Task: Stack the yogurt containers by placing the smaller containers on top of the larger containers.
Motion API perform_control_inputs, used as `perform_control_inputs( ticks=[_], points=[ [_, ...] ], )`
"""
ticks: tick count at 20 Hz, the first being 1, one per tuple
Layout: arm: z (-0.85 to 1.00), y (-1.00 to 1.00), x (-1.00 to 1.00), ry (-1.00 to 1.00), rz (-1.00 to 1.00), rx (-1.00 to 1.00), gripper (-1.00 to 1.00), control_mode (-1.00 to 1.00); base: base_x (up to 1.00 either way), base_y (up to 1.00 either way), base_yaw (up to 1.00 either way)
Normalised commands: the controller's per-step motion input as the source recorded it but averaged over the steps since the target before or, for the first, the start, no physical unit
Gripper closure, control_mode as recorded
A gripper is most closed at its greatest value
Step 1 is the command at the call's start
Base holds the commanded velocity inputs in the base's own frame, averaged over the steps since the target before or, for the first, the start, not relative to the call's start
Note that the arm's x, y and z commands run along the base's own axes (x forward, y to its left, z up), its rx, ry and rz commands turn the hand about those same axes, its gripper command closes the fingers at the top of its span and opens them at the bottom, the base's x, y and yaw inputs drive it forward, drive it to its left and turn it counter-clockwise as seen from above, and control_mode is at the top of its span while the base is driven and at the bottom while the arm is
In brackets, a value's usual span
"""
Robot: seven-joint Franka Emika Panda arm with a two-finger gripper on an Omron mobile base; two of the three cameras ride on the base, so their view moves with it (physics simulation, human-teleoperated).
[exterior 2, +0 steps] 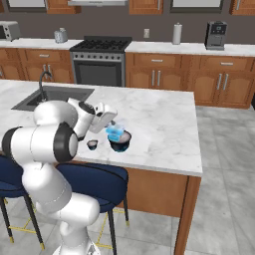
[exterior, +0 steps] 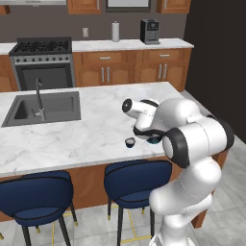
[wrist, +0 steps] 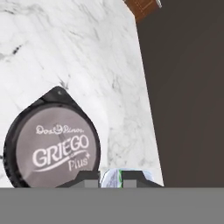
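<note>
The wide dark tub (exterior 2: 121, 143) stands on the marble island near its front edge. Its grey "Griego Plus" lid (wrist: 52, 146) faces the hand camera at the lower left. My gripper (exterior 2: 112, 127) is shut on the small translucent light-blue cup (exterior 2: 115, 133), which hangs just over the tub's near rim. A sliver of that cup (wrist: 111, 178) shows between my fingertips (wrist: 91, 176). The tiny dark cup (exterior 2: 92, 144) sits on the counter to the left of the tub, apart from it. In the left base view this tiny cup (exterior: 129, 141) is visible, and my arm covers most of the tub (exterior: 153, 140).
A sink (exterior: 45, 108) with a faucet is set into the island's left end. The island's right edge (exterior 2: 196, 149) drops to the floor close to the tub. Two blue stools (exterior: 137, 180) stand under the front edge. A stove (exterior 2: 99, 60) and cabinets line the back wall.
</note>
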Motion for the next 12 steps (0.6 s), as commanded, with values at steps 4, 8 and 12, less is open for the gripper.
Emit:
perform_control_inputs(
  ticks=[4,8,12],
  points=[
    [0.00,0.03,0.19,0.00,0.00,-0.01,1.00,-1.00,0.00,0.00,0.00],
    [-0.05,0.07,0.20,0.00,0.00,-0.03,1.00,-1.00,0.00,0.00,0.00],
    [-0.15,0.04,0.16,0.00,0.00,-0.03,1.00,-1.00,0.00,0.00,0.00]
  ],
)
